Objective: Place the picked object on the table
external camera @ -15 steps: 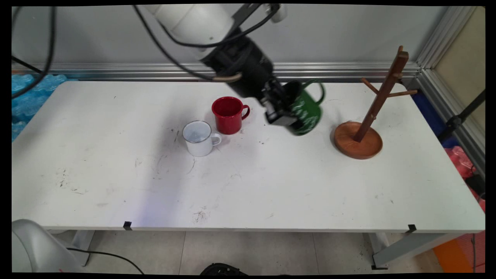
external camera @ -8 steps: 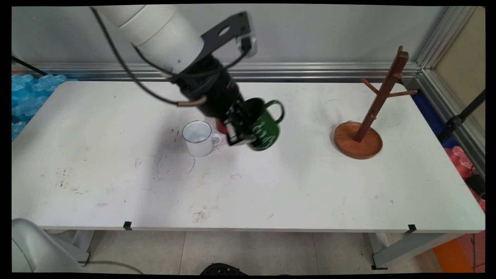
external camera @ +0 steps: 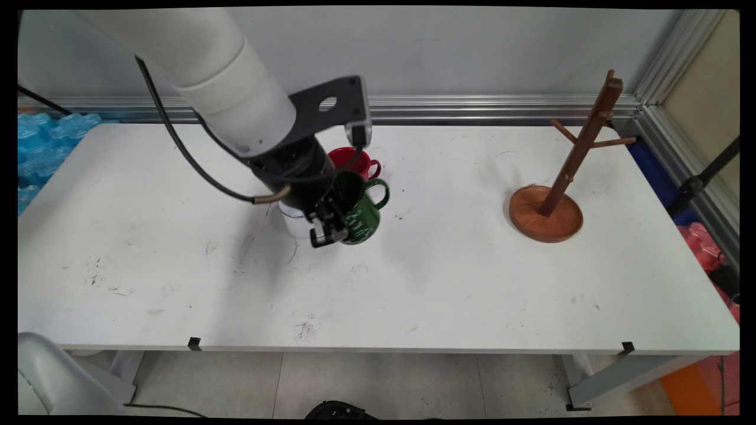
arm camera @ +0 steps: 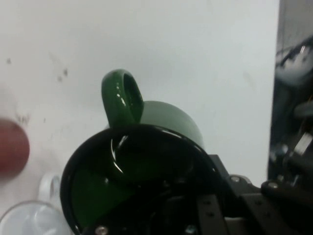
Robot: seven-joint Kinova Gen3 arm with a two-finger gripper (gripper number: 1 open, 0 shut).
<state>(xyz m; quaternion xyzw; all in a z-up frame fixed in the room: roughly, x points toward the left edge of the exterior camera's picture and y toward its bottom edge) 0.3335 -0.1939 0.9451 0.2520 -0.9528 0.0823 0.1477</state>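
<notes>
Since a second ago the green mug (external camera: pixel 360 211) is travelling left, away from the wooden mug tree (external camera: pixel 561 177) near the worktop's (external camera: pixel 472 283) right edge, and lower — now sitting toward the worktop's middle. The gripper (external camera: pixel 326 227) is gripping it, jaws clamped on its rim. The red mug (external camera: pixel 354 160) is standing just behind it; the white mug (arm camera: pixel 24 218) is peeking out beside it.

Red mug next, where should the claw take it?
By the rim, from above. The red mug stands upright, mouth open upward, handle pointing right. The green mug held in the claw sits just in front, crowding a side approach.
</notes>
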